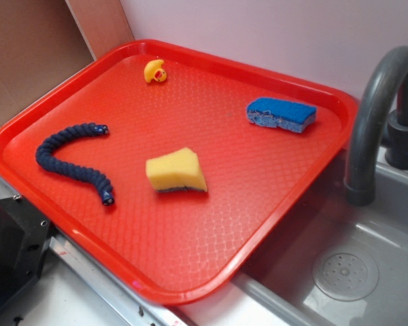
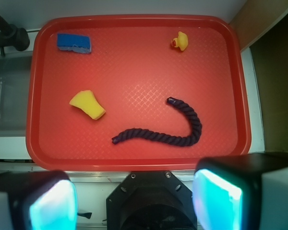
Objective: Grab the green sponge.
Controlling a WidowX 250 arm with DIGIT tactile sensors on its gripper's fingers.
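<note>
Currently, the exterior view shows a red tray (image 1: 47, 109) resting partly over a grey sink (image 1: 367, 265), beside a dark faucet (image 1: 374, 115). The green sponge (image 1: 176, 171), a yellow wedge with a thin dark layer along its underside, lies near the tray's middle, apart from all else. A blue sponge (image 1: 281, 114) lies toward the tray edge nearest the faucet. A yellow rubber duck (image 1: 156, 71) sits close to the far rim. A dark blue rope (image 1: 71, 159) curves near the opposite edge from the blue sponge. No claw appears in this view.

Wrist view: the claw (image 2: 134, 199) is wide open, both fingers (image 2: 53, 203) at the bottom of the frame, holding nothing, outside the tray's near rim. The green sponge (image 2: 88, 104) lies in the tray's left half, well apart from the claw. The blue sponge (image 2: 74, 42) occupies the far left corner, the duck (image 2: 180, 41) the far right area, and the rope (image 2: 163, 132) curves across the near right portion of the tray (image 2: 134, 76).
</note>
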